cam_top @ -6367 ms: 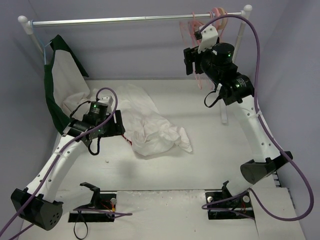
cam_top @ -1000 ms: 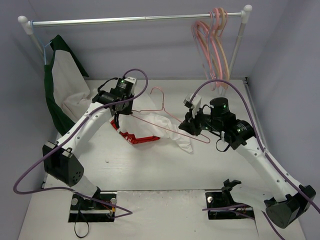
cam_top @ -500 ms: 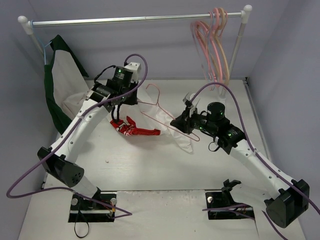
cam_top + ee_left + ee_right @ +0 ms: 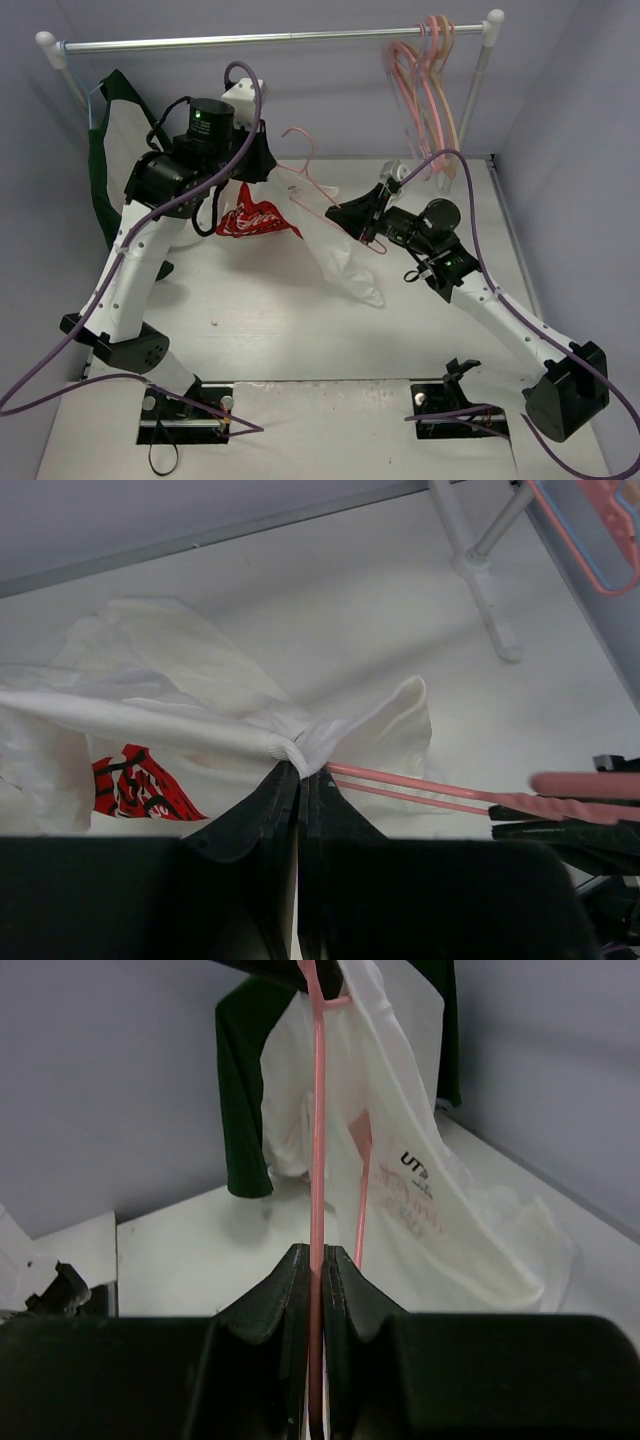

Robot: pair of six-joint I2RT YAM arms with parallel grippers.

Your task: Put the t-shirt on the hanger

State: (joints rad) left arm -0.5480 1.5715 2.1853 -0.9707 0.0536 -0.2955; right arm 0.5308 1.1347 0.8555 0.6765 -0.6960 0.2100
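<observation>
The white t-shirt (image 4: 338,255) hangs lifted over the table, its red print (image 4: 256,221) bunched below my left arm. My left gripper (image 4: 264,166) is shut on a gathered fold of it, and the left wrist view shows the pinch (image 4: 298,769) with cloth (image 4: 200,695) spreading behind. The thin pink hanger (image 4: 308,148) runs slanted through the shirt, hook upward. My right gripper (image 4: 347,214) is shut on its wire. In the right wrist view the hanger (image 4: 318,1110) rises straight from my shut right gripper (image 4: 320,1253), and the t-shirt (image 4: 425,1175) drapes beside it.
A metal rail (image 4: 260,40) spans the back, with several pink and peach hangers (image 4: 428,95) at its right end. A white shirt with dark green trim (image 4: 118,170) hangs at the left end. The rack's post and foot (image 4: 488,590) stand on the table behind.
My right arm has come down and my left arm has risen, lifting the t-shirt off the table. The shirt now hangs from my left gripper and the hanger stands steeper.
</observation>
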